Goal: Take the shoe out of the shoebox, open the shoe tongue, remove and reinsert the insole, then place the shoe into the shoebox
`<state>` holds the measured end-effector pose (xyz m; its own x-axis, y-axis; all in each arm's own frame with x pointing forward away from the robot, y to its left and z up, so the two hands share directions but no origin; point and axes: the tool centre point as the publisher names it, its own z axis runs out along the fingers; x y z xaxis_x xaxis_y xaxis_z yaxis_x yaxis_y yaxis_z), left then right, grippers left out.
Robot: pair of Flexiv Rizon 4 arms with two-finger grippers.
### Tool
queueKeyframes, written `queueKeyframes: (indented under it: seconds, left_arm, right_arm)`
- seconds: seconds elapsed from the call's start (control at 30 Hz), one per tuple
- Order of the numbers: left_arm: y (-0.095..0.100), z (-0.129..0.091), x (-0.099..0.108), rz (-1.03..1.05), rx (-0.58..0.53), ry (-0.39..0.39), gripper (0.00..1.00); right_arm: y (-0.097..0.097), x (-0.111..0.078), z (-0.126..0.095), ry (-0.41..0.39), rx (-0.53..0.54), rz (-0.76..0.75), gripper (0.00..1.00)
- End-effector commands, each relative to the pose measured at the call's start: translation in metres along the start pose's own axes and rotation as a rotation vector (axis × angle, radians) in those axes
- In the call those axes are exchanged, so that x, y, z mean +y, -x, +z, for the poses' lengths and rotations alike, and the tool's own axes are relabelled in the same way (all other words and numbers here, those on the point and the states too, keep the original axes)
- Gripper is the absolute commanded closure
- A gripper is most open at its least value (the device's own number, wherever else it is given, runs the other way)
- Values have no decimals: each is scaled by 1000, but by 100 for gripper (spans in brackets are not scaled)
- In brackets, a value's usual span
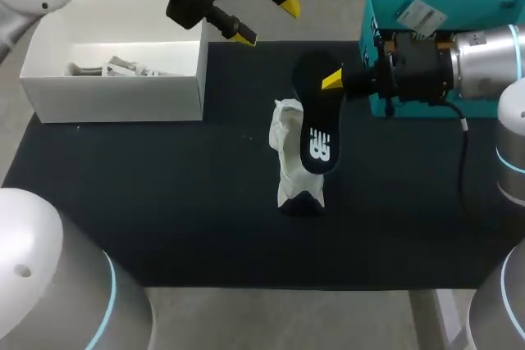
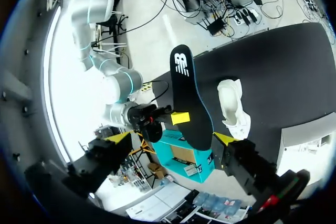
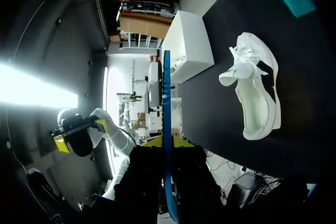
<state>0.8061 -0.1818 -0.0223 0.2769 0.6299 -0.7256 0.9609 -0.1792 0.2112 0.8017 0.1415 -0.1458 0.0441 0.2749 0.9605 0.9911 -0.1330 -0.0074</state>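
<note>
A white shoe (image 1: 287, 149) stands upright on the black mat (image 1: 164, 202), toe toward the far edge. Its black insole (image 1: 318, 133) with a white logo hangs in the air just above and beside the shoe. My right gripper (image 1: 332, 79) is shut on the insole's toe end. In the right wrist view the insole (image 3: 166, 108) shows edge-on between the yellow tips (image 3: 167, 141), with the shoe (image 3: 257, 98) beyond it. My left gripper (image 1: 262, 14) hangs open above the mat's far edge, holding nothing. In its own view the gripper (image 2: 172, 138) faces the insole (image 2: 186, 98) and the shoe (image 2: 233, 108).
A white shoebox (image 1: 115, 88) stands at the back left with pale wrapping inside. A teal box (image 1: 426, 6) sits at the back right, behind my right arm. The mat runs dark and flat in front of the shoe.
</note>
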Motion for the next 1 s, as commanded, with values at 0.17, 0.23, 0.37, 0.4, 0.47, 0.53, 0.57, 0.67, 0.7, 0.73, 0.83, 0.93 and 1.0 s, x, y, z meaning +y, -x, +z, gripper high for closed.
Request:
queueKeyframes:
  seconds: [0.17,0.23,0.37,0.4,0.47,0.53,0.57,0.67,0.7,0.73,0.83,0.93,1.0]
  left_arm:
    - [-11,5,-2,5,-500,72,0]
    - [-11,6,-2,10,-541,108,0]
    - [-13,10,1,22,-596,189,0]
    - [-14,12,0,25,-604,199,0]
    - [-16,18,-4,56,-602,188,0]
    - [-21,24,-6,68,-575,183,0]
    - [-23,26,-7,57,-583,181,0]
    - [-29,29,-10,49,-570,177,0]
    - [-31,29,-11,31,-573,177,0]
    - [-33,30,-12,18,-570,172,0]
    - [-36,38,-17,4,-568,163,0]
    - [-33,48,-19,0,-581,161,0]
    - [-30,55,-19,-7,-596,169,0]
  right_arm:
    - [-6,-1,2,23,146,-31,100]
    - [-10,-1,0,26,159,-40,100]
    - [-24,-1,-4,36,192,-72,100]
    - [-27,-1,-4,40,202,-78,100]
    - [-32,-1,-6,40,211,-85,100]
    - [-34,-1,-6,45,218,-86,100]
    - [-35,-1,-7,46,226,-87,100]
    - [-37,-1,-8,43,229,-90,100]
    - [-38,-1,-8,43,229,-90,100]
    - [-39,-2,-9,43,230,-91,100]
    - [-41,-2,-10,44,248,-93,100]
    - [-44,-1,-8,36,258,-98,100]
    - [-45,-1,-6,30,262,-100,100]
